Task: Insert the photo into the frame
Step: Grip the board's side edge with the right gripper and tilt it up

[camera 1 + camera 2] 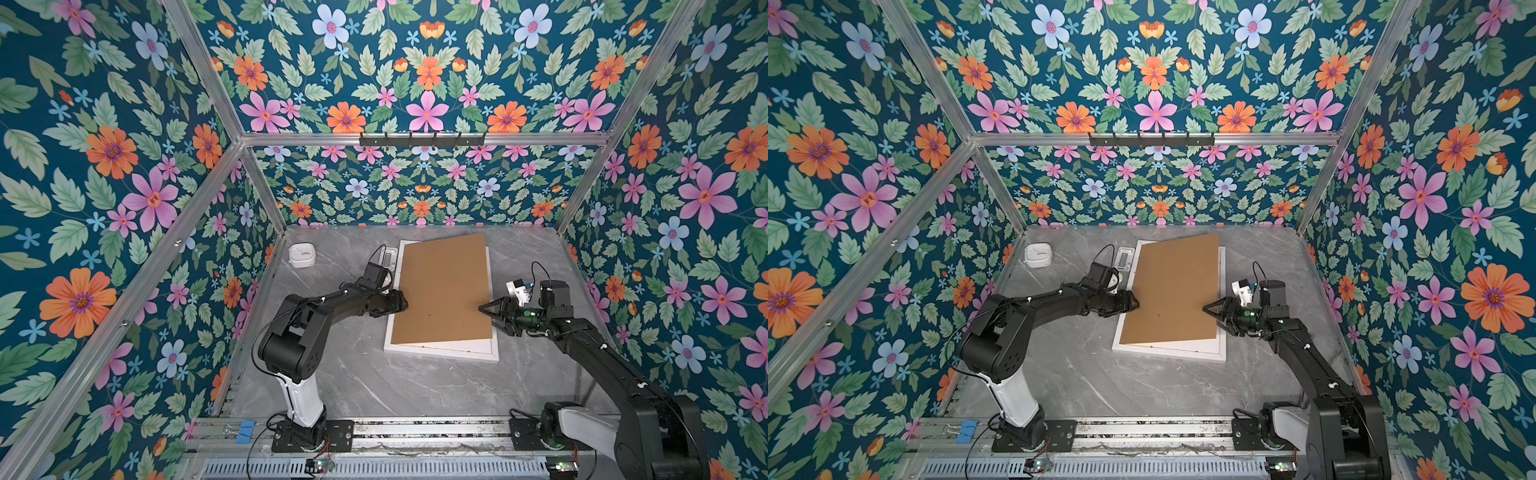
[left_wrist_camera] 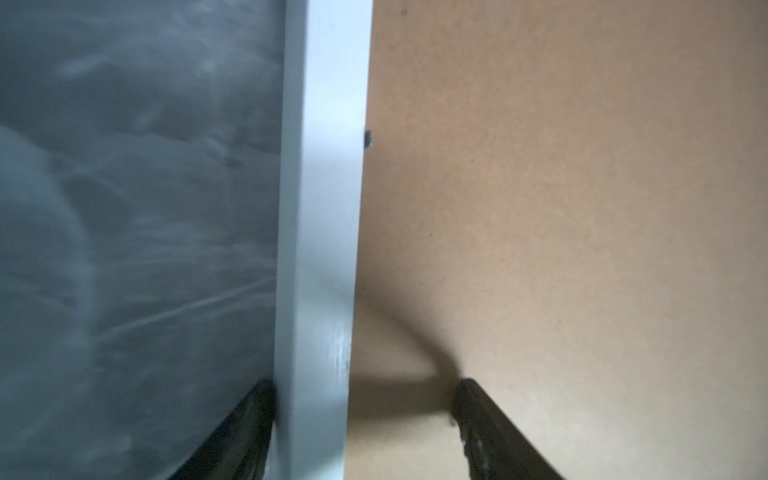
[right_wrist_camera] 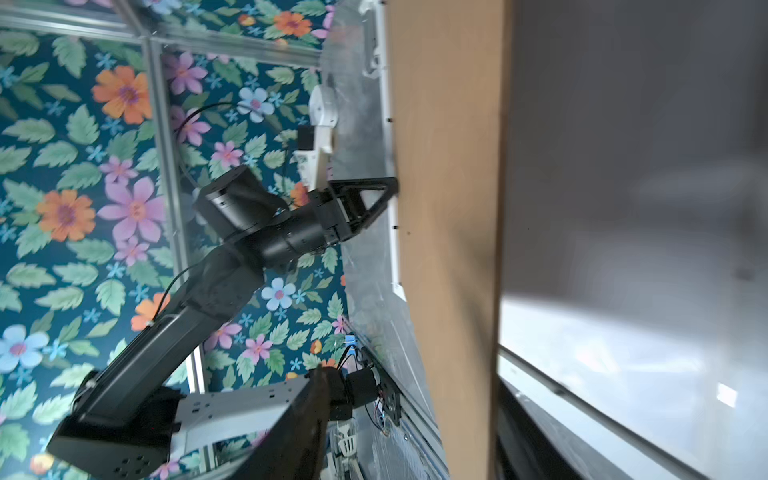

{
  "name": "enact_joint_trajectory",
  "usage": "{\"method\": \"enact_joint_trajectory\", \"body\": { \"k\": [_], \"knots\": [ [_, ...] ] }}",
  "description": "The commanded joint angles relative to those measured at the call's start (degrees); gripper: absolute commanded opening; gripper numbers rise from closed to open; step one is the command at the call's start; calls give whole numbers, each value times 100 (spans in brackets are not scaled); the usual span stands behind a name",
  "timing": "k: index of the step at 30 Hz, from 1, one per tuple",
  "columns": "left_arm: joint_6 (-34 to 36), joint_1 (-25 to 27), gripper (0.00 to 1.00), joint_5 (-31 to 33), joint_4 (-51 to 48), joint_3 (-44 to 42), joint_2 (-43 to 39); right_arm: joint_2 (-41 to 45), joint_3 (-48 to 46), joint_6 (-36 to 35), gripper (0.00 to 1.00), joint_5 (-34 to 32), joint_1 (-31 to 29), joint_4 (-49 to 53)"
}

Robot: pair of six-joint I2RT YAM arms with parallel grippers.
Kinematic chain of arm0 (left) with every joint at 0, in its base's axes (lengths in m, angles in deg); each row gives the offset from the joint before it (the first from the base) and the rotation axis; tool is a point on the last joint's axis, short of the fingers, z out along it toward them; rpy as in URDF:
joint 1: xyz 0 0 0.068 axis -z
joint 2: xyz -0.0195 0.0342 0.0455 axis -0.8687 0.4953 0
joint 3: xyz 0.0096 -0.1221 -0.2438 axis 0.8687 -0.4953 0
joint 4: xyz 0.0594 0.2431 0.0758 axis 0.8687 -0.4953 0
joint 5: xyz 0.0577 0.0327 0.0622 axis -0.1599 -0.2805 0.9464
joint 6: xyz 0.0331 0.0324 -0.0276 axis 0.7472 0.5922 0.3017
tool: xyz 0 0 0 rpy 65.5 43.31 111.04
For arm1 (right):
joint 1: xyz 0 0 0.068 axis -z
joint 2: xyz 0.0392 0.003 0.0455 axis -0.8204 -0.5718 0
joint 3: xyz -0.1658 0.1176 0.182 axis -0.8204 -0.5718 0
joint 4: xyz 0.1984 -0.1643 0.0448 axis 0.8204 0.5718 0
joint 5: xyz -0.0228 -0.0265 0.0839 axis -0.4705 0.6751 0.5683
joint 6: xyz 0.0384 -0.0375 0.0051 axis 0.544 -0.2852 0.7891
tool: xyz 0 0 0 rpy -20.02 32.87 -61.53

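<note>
The white frame (image 1: 440, 355) (image 1: 1167, 355) lies flat on the marble table. A plain brown backing board (image 1: 444, 291) (image 1: 1175, 291) rests askew on it and covers most of it. A flat white surface shows inside the frame at the near edge. The photo is hidden. My left gripper (image 1: 405, 305) (image 1: 1136, 305) (image 2: 365, 385) is open: one finger is outside the frame's left rim (image 2: 320, 208), the other over the board (image 2: 561, 208). My right gripper (image 1: 482, 308) (image 1: 1205, 309) (image 3: 411, 378) is closing around the board's right edge (image 3: 449, 208), one finger above and one below.
A small white rounded box (image 1: 302, 254) sits at the far left of the table. A small clear rectangular piece (image 1: 389, 257) lies by the frame's far left corner. Blue clips (image 1: 245, 428) hang on the front rail. Floral walls close in three sides.
</note>
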Motion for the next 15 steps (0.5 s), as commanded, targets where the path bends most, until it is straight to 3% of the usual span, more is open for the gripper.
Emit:
{"method": "enact_joint_trajectory", "body": {
  "k": [1, 11, 15],
  "knots": [
    [-58, 45, 70, -827, -329, -69, 56, -13, 132, -182, 57, 301, -11, -142],
    [-64, 30, 70, -829, -298, -96, 48, -193, 306, -406, 53, 143, -9, 242],
    [-56, -8, 70, -839, -349, -79, 4, -139, 558, -543, 44, -99, -10, 693]
  ]
}}
